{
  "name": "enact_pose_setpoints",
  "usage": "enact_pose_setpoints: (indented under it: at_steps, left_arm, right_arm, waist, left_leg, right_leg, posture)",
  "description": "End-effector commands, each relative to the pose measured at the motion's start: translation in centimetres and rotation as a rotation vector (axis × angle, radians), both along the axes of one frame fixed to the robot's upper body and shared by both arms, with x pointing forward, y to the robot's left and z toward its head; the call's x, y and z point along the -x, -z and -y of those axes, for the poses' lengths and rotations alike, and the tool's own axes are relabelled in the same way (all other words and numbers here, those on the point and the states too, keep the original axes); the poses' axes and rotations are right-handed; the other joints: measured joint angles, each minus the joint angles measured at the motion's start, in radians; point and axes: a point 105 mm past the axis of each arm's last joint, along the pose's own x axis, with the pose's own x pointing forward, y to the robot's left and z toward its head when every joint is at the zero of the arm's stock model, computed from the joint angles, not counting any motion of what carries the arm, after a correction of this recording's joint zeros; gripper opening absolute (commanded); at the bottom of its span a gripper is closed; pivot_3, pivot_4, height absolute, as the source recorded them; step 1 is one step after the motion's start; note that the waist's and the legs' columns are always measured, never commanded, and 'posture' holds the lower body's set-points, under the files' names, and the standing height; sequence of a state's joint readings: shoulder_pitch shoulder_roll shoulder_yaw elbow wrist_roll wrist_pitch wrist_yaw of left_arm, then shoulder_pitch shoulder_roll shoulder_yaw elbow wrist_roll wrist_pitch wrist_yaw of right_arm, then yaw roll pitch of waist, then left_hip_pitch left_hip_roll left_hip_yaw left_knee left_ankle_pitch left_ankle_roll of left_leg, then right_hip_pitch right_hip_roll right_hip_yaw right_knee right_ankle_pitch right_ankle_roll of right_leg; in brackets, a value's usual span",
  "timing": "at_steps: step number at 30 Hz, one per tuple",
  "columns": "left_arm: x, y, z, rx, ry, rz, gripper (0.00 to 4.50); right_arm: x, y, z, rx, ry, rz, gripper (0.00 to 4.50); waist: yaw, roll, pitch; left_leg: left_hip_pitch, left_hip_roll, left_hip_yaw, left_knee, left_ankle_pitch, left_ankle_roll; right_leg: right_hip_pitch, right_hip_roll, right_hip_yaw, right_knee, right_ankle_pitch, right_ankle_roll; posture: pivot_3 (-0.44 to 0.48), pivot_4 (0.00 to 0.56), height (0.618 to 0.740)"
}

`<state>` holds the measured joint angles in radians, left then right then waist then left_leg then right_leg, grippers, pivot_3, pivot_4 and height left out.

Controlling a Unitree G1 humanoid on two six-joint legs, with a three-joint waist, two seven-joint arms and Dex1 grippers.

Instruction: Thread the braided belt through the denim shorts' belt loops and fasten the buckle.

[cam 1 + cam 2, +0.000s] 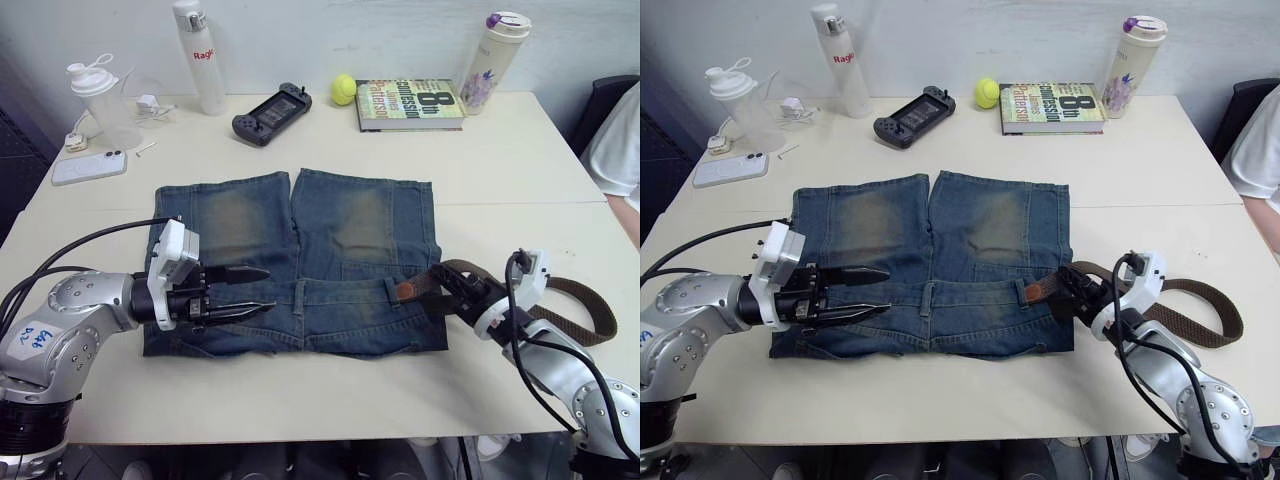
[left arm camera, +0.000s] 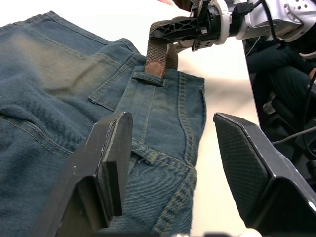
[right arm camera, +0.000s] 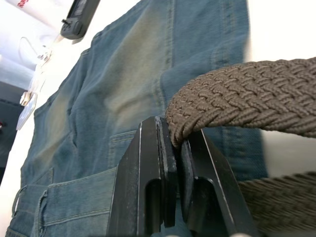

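Note:
The denim shorts (image 1: 300,235) lie flat mid-table, waistband toward me. My left gripper (image 1: 268,289) hovers open over the left half of the waistband, its fingertips short of the middle belt loop (image 2: 145,155). On the right, my right gripper (image 1: 445,292) is shut on the braided belt (image 3: 247,94) just behind its tan leather tip (image 1: 405,291). That tip meets a belt loop (image 2: 148,78) near the waistband's right end. How far it goes under that loop I cannot tell. Behind the gripper, the belt (image 1: 585,300) curves back over the table. The buckle is out of view.
Along the far edge stand a shaker cup (image 1: 100,95), a white bottle (image 1: 200,55), a game controller (image 1: 272,110), a tennis ball (image 1: 343,89), a book (image 1: 410,103) and a tumbler (image 1: 492,62). A phone (image 1: 88,166) lies far left. A person's sleeve (image 1: 618,150) is at the right edge.

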<state>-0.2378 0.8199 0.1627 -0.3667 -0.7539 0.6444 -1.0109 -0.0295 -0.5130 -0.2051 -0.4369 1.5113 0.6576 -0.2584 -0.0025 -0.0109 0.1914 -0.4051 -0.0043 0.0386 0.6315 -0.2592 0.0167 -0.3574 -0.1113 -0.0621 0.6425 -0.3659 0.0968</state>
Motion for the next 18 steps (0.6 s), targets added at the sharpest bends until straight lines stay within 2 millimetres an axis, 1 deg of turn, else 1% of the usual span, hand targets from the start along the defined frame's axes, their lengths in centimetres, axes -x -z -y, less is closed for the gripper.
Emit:
enact_pose_setpoints:
  at_steps: [1, 4, 7, 11, 13, 15, 18]
  left_arm:
    - [-0.1, -0.4, 0.5, -0.002, 0.021, 0.034, 2.91]
    - [-0.1, -0.2, 0.8, -0.031, 0.052, 0.048, 2.91]
    - [-0.7, 0.1, 1.2, -0.069, 0.095, 0.080, 2.91]
    - [-2.4, 0.4, 2.1, -0.139, 0.146, 0.173, 2.91]
    - [-3.8, 0.8, 3.0, -0.191, 0.175, 0.278, 2.91]
    - [-5.3, 1.3, 4.4, -0.260, 0.208, 0.440, 2.91]
    - [-6.6, 2.4, 6.9, -0.325, 0.274, 0.663, 2.91]
  right_arm:
    - [0.2, -0.1, -1.3, 0.004, -0.035, 0.015, 0.00]
    - [0.3, 0.7, -1.9, -0.029, -0.039, -0.023, 0.00]
    - [0.5, 1.9, -2.7, -0.074, -0.053, -0.098, 0.00]
    - [0.4, 2.4, -3.3, -0.156, -0.078, -0.174, 0.00]
    - [-0.1, 2.7, -2.8, -0.261, -0.045, -0.225, 0.00]
    - [-0.5, 3.1, -2.4, -0.321, -0.035, -0.273, 0.00]
    - [-0.9, 2.9, -2.2, -0.404, -0.034, -0.309, 0.00]
  waist:
    - [0.000, 0.000, 0.000]
    - [-0.001, 0.000, 0.000]
    - [0.000, 0.000, 0.000]
    - [0.001, 0.000, 0.000]
    - [0.001, 0.000, 0.000]
    - [0.003, -0.001, -0.001]
    - [0.002, -0.003, -0.002]
  left_leg:
    - [0.000, 0.000, 0.000, 0.000, 0.000, 0.000]
    - [0.000, 0.000, 0.000, 0.000, 0.000, 0.000]
    - [0.000, 0.000, 0.000, 0.000, 0.000, 0.000]
    - [0.000, 0.000, 0.000, 0.001, 0.000, 0.000]
    - [0.000, 0.000, 0.000, 0.000, 0.000, 0.000]
    - [0.000, 0.000, 0.000, 0.001, 0.000, 0.000]
    - [0.000, 0.000, 0.001, 0.001, 0.000, 0.000]
  right_leg:
    - [0.000, 0.000, 0.000, 0.000, 0.000, 0.000]
    - [0.000, 0.000, 0.000, 0.000, 0.000, 0.000]
    - [0.000, 0.000, 0.000, 0.000, 0.000, 0.000]
    - [0.000, 0.000, 0.000, 0.001, 0.000, 0.000]
    - [0.000, 0.000, 0.000, 0.000, 0.000, 0.000]
    - [0.000, 0.001, 0.000, 0.001, 0.000, 0.000]
    - [0.000, 0.001, -0.001, 0.000, 0.000, 0.000]
  posture:
    - [0.000, 0.150, 0.740]
    - [0.000, 0.150, 0.740]
    - [0.000, 0.150, 0.740]
    - [0.000, 0.150, 0.740]
    - [0.000, 0.150, 0.740]
    - [0.000, 0.150, 0.740]
    - [0.000, 0.150, 0.740]
